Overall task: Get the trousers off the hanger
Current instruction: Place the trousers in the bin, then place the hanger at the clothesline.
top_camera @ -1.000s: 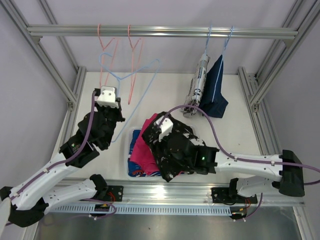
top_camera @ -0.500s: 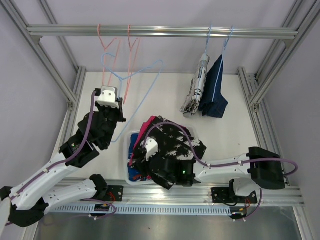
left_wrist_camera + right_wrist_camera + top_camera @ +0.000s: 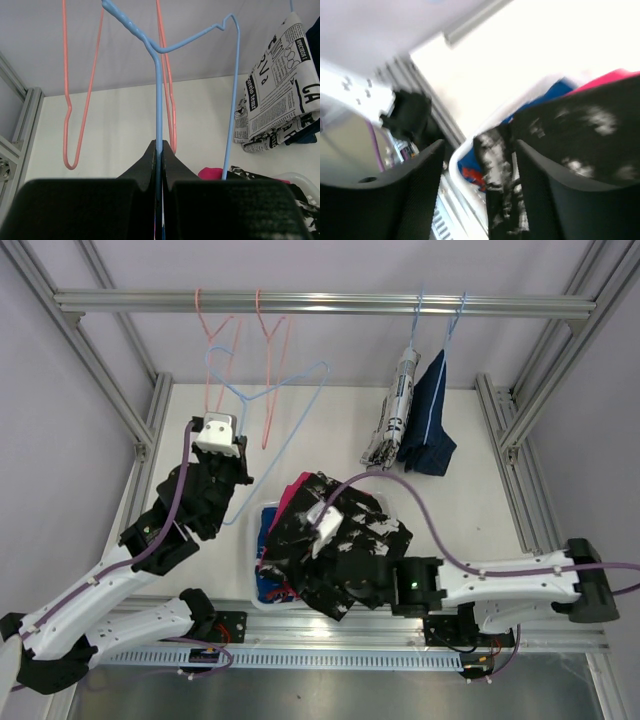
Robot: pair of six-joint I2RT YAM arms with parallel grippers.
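Seen from above: a little past halfway, judging by the count. Already off and heaped in a white basket (image 3: pixel 250 585) on the table (image 3: pixel 330 440), near the arm bases: blue patterned trousers (image 3: pixel 268 575), pink trousers (image 3: pixel 290 502), and on top black trousers with white pattern (image 3: pixel 350 530).

Left to do: white printed trousers (image 3: pixel 395 415) and dark denim trousers (image 3: pixel 430 425), side by side on blue hangers (image 3: pixel 414 328) at the right end of the rail (image 3: pixel 330 304), well apart from both claws.

Right claw (image 3: pixel 480 150) about half open, gripping nothing, low over the basket with a fold of the black pair in the gap between its fingers; impossible to tell whether touching.

Left claw (image 3: pixel 159 150) pressed together on the wire of a bare blue hanger (image 3: pixel 158 100), over the table's left side, beside two bare pink hangers (image 3: pixel 65 75).

Next, probably: reaching across to the two hung pairs.
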